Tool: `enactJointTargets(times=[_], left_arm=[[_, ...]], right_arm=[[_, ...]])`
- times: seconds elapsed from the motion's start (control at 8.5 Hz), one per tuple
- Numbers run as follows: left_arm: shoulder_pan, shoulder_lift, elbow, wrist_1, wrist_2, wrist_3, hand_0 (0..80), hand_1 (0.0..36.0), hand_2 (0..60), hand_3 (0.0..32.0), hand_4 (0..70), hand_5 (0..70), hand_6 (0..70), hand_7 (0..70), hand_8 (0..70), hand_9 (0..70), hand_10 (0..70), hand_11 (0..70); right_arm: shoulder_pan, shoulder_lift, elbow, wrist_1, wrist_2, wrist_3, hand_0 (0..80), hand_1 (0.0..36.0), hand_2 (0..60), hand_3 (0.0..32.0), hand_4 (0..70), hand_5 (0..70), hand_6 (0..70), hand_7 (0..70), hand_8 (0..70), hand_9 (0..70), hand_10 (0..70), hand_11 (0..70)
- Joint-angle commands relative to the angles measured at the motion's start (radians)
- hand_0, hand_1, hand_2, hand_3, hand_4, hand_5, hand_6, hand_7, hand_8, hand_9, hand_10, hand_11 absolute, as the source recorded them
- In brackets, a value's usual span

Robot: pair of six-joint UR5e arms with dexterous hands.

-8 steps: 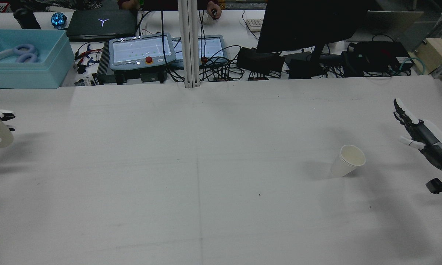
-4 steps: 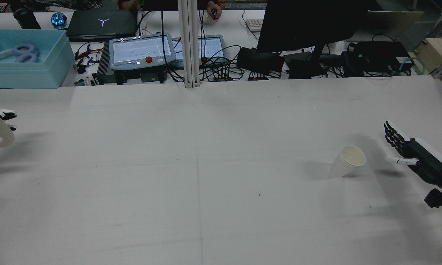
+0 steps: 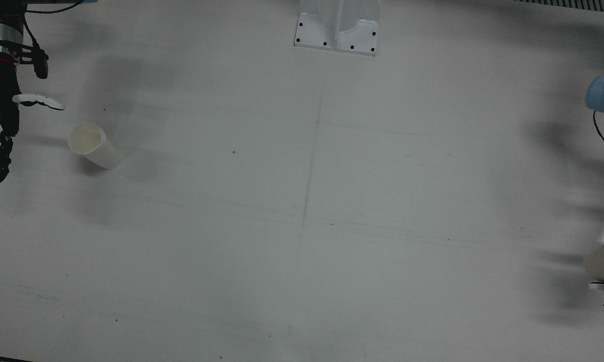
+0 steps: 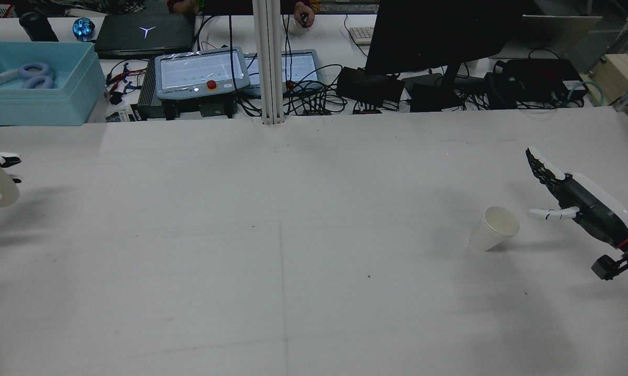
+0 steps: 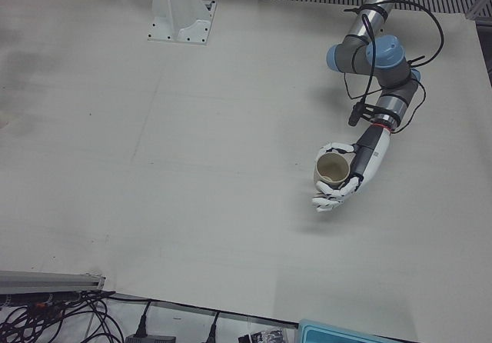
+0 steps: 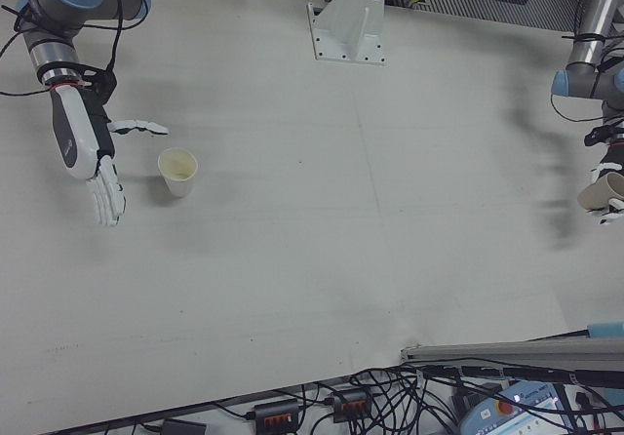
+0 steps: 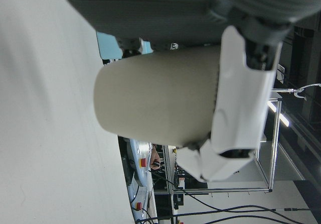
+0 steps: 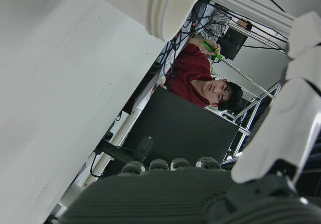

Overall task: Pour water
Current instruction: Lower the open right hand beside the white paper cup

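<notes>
Now closer: right hand (image 4: 565, 190) shifted in toward the white paper cup (image 4: 494, 228) over the last second, first dipping low, then rising and reaching forward. Spread wide, thumb stuck out toward the rim, touching nothing, just beside the cup. White paper cup upright on the desk (image 4: 293, 261), right half, unmoved. Left hand (image 5: 347, 176) far off at the opposite edge, wrapped round the beige cup (image 5: 332, 169), held clear of the desk, barely shifted. Likely setting up a grasp of the receiving cup; pouring not yet begun, the two cups well apart.
</notes>
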Motion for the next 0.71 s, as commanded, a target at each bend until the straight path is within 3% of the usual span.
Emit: enactJointTargets(times=[0.0, 0.24, 0.47, 0.59], left_arm=[[0.0, 0.01, -0.009, 0.0, 0.0, -0.002, 70.2, 36.0, 60.0, 0.0, 25.9, 70.0, 21.4, 28.0, 15.6, 20.4, 18.5, 30.3], [-0.001, 0.017, -0.012, 0.0, 0.0, -0.002, 70.2, 36.0, 60.0, 0.0, 25.8, 70.0, 21.3, 27.8, 15.4, 20.3, 18.4, 30.2], [-0.001, 0.023, -0.018, 0.0, 0.0, -0.002, 70.0, 36.0, 60.0, 0.0, 25.8, 70.0, 21.5, 27.9, 15.5, 20.4, 18.4, 30.3], [-0.003, 0.024, -0.02, -0.001, 0.0, -0.002, 69.8, 36.0, 60.0, 0.0, 25.7, 70.0, 21.3, 27.8, 15.4, 20.3, 18.5, 30.3]], right_arm=[[0.054, -0.01, 0.077, -0.048, -0.089, -0.141, 41.5, 12.8, 16.8, 0.0, 0.0, 0.0, 0.0, 0.0, 0.0, 0.0, 0.0, 0.0], [0.041, 0.004, -0.033, -0.024, -0.073, -0.113, 37.6, 11.0, 16.7, 0.0, 0.0, 0.0, 0.0, 0.0, 0.0, 0.0, 0.0, 1.1], [0.031, 0.099, -0.206, -0.024, -0.072, 0.154, 25.8, 8.2, 18.0, 0.0, 0.0, 0.0, 0.0, 0.0, 0.0, 0.0, 0.8, 2.0], [0.026, 0.104, -0.178, -0.029, -0.077, 0.165, 28.2, 8.3, 17.9, 0.0, 0.0, 0.0, 0.0, 0.0, 0.0, 0.0, 1.3, 2.7]])
